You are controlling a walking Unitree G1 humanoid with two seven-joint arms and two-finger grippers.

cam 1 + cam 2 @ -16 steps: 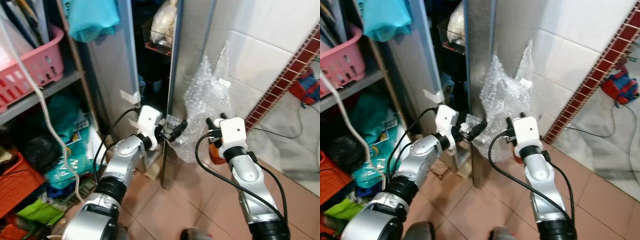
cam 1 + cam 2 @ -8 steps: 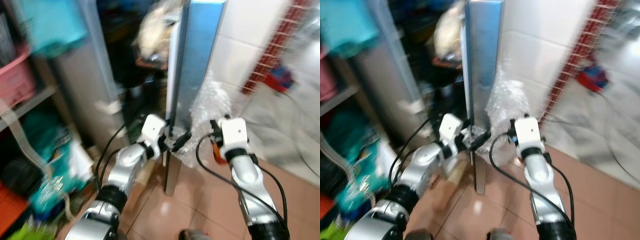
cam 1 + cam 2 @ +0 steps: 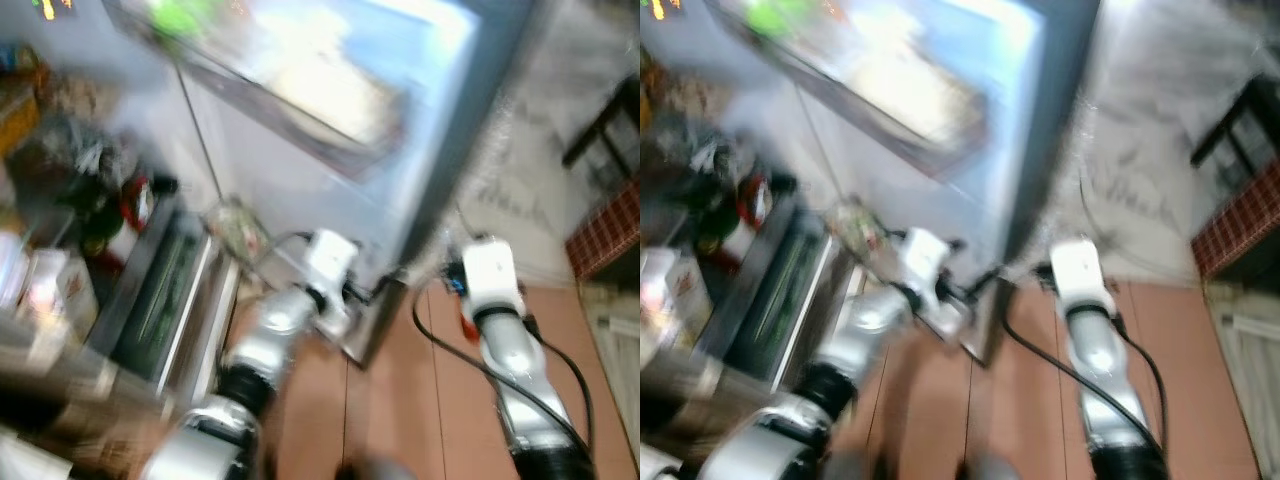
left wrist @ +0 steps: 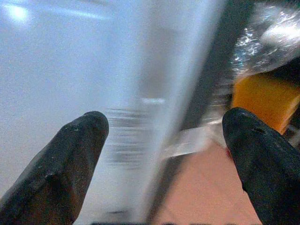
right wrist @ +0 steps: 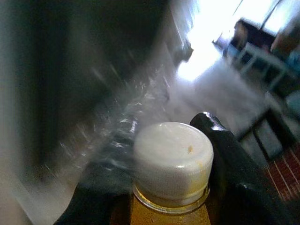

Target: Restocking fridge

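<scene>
At the lower edge of the fridge door [image 3: 440, 130], left gripper [image 4: 164, 136] with fingers spread wide astride the door edge, right gripper [image 5: 173, 187] clamped on an orange-liquid bottle [image 5: 172, 164] with white cap, beside bubble wrap [image 5: 126, 126], heavy blur.

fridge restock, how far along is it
Done: the fridge door stands open, with the left end effector spread across its edge. In hand: the right end effector grips a white-capped orange bottle. Left: placing that bottle inside. The head views are too blurred to judge the shelves.
</scene>
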